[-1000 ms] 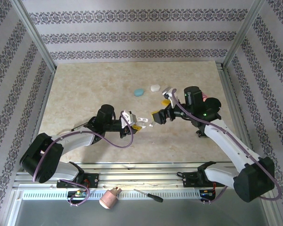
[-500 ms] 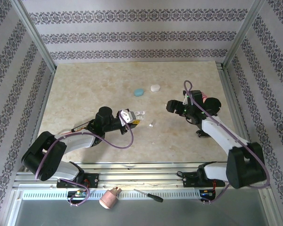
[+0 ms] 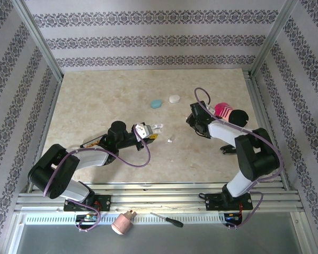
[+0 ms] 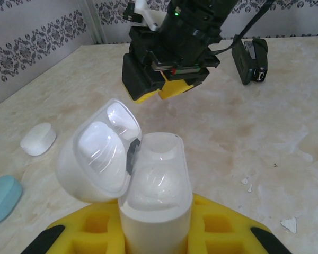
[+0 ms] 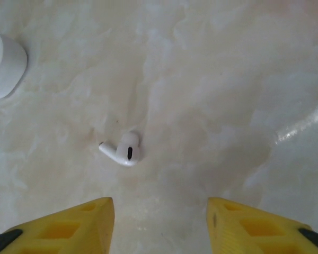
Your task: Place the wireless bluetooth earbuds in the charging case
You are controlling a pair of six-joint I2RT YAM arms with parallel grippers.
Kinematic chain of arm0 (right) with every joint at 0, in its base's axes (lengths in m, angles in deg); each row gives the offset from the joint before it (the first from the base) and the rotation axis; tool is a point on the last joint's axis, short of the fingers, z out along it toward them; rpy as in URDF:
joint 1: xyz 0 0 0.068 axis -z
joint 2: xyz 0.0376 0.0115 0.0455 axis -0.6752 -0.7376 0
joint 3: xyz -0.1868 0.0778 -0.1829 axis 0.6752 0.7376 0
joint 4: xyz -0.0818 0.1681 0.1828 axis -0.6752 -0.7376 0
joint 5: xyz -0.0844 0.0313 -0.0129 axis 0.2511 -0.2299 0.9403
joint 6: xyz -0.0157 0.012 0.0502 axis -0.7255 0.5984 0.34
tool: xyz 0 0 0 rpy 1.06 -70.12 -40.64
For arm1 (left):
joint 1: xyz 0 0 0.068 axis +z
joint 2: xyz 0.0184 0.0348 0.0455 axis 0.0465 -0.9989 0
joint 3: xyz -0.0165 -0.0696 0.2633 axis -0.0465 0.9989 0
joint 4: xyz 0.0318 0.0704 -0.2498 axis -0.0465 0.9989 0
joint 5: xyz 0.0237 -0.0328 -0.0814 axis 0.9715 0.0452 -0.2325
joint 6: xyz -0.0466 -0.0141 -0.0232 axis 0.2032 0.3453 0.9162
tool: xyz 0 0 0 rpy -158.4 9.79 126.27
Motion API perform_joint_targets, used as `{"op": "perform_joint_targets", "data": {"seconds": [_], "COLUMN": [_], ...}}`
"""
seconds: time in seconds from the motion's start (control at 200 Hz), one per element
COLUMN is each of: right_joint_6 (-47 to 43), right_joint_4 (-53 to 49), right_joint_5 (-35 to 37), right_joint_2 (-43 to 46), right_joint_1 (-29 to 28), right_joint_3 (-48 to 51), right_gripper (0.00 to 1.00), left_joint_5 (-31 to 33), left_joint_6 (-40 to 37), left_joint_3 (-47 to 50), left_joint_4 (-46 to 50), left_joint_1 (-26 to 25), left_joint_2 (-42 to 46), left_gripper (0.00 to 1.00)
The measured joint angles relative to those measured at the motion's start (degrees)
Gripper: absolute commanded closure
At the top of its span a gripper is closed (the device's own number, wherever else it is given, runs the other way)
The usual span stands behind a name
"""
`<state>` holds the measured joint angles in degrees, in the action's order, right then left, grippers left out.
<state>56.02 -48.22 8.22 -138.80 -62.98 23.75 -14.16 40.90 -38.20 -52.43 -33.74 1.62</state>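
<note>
Left fingers: clamping the white charging case low on its body. The mouth is facing up and the lid is hanging open to one side. (Cannot tell whether a socket is already filled; the glossy plastic is giving nothing away.)

Right fingers: standing partway apart, gripping nothing, hovering over the bench. A white earbud is lying flat on the bench just ahead of the gap, untouched, with its stem pointing sideways.

Judged risks from here:
- The bud is looking tiny and slick against broad yellow pads. An off-centre pinch is likely to be squirting it across the smooth bench.
- With the bud lying flat, the fingers may be pressing into the bench before they are getting any purchase on it.
- A grip taken across the stem at a chance angle is probably leaving the stem misaligned with its socket. The bud is then perching on the rim, not seating.
- The open lid is sitting where an approaching finger could be knocking it shut.
- The case is being held only low down, so a downward push may be tilting it in the grip.
</note>
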Motion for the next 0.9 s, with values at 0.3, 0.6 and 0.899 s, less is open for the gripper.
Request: {"op": "perform_joint_targets", "data": {"seconds": [0.3, 0.6, 0.899], "right_joint_6": [3.23, 3.02, 2.54], "right_joint_4": [0.09, 0.09, -0.11], "right_joint_5": [0.50, -1.38, -2.95], "right_joint_2": [-7.50, -12.26, -13.99], "right_joint_1": [0.00, 0.04, 0.90], "right_joint_3": [-6.25, -10.12, -10.69], "right_gripper": [0.65, 0.70, 0.80], "left_joint_5": [0.00, 0.00, 0.00], "left_joint_6": [0.35, 0.33, 0.33], "left_joint_3": [0.28, 0.28, 0.28], "left_joint_4": [-0.74, -0.74, -0.72], "left_joint_1": [0.00, 0.00, 0.00], "left_joint_2": [-0.61, -0.61, -0.61], "left_gripper": [1.00, 1.00, 1.00]}}
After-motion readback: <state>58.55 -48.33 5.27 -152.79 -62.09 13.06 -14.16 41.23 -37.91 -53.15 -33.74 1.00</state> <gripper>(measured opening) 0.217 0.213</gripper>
